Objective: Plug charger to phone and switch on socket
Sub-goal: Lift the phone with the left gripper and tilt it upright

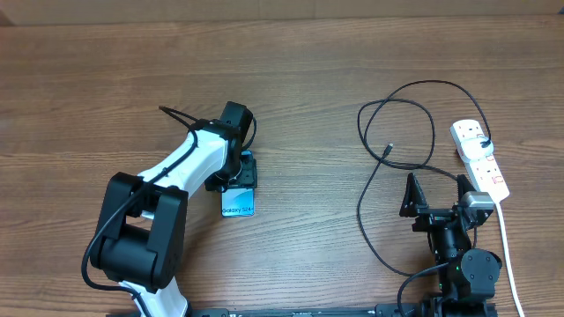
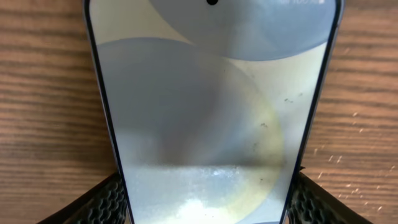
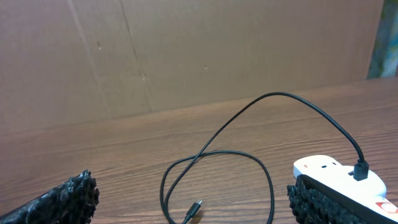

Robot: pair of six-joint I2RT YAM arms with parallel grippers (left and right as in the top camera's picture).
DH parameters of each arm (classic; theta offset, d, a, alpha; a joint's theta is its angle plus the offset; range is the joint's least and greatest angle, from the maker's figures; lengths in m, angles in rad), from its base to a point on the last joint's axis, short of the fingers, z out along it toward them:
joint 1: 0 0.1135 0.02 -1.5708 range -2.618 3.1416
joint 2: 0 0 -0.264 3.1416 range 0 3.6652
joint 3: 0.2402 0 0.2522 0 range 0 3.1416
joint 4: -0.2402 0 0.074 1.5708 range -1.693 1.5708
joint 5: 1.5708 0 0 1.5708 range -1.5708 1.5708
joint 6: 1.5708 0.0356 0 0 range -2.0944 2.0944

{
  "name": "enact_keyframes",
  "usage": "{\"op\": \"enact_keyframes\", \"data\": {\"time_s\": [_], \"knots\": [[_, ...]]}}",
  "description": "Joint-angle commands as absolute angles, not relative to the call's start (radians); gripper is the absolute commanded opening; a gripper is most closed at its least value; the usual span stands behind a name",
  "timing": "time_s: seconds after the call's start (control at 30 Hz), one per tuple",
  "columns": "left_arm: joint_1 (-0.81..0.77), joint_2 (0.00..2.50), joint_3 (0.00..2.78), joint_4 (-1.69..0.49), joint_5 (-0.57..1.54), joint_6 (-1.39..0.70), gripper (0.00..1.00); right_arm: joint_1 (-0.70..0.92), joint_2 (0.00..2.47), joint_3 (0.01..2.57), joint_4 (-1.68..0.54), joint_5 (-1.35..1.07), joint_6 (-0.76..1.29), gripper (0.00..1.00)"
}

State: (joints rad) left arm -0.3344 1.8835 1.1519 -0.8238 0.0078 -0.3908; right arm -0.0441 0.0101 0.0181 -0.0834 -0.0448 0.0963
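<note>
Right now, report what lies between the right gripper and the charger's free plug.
Only bare table and the charger's own trailing cable lie ahead of the right gripper; the overhead view shows it.

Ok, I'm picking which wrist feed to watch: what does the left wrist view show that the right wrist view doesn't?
Only left wrist: the phone, screen up, between the left claw's fingers. Only right wrist: the charger looping to its loose tip, its head plugged into the socket, a cardboard wall behind, and the open, empty right claw. Both: the wooden table.
</note>
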Motion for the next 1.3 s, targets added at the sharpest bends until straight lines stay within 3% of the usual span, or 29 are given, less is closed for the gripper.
{"op": "enact_keyframes", "data": {"time_s": [0.0,1.27], "knots": [[-0.339,1.909,1.190,-0.847,0.019,-0.408,0.64,-0.039,0.005,0.008,-0.081,-0.047,0.081,1.00],[-0.339,1.909,1.631,-1.279,0.035,-0.526,0.59,-0.039,0.005,0.008,-0.081,-0.047,0.081,1.00]]}}
